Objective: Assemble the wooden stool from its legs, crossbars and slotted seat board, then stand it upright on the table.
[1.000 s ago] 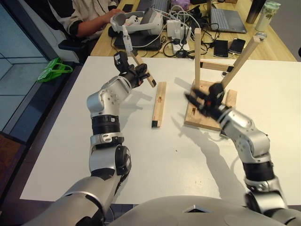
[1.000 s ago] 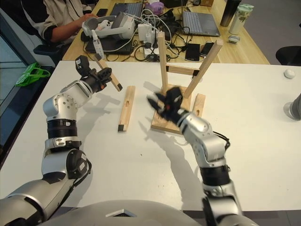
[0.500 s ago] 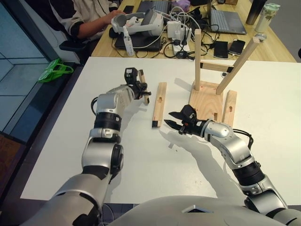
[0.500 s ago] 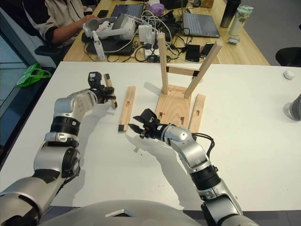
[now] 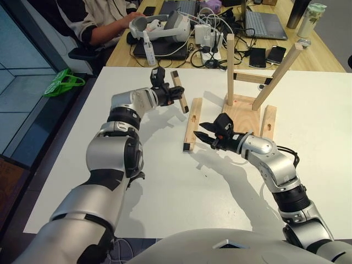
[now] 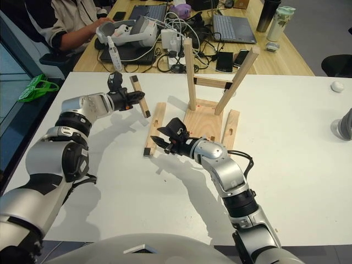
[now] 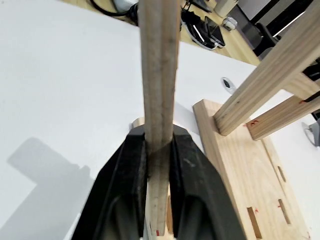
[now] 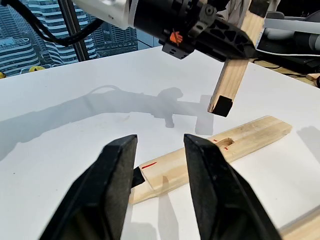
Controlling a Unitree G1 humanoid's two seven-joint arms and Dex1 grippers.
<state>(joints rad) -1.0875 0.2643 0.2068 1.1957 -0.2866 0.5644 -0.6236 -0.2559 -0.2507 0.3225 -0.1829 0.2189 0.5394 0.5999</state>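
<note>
In the left eye view the left gripper [image 5: 171, 94] is clamped on a wooden bar [image 5: 180, 93] held above the table [image 5: 165, 187] — the right gripper [image 5: 201, 133] is partly open beside a slotted leg [image 5: 191, 122] lying flat. In the left wrist view both fingers pinch the bar, with the seat board [image 7: 240, 175] beyond. In the right wrist view the fingers stand partly open — over the leg's end.

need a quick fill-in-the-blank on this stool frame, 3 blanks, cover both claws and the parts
The left claw is ____ on a wooden bar, held off the table. The right claw hangs with its fingers ____ over the loose leg lying on the table. ____ legs are planted in the seat board.
Missing words: shut; open; Two.
</note>
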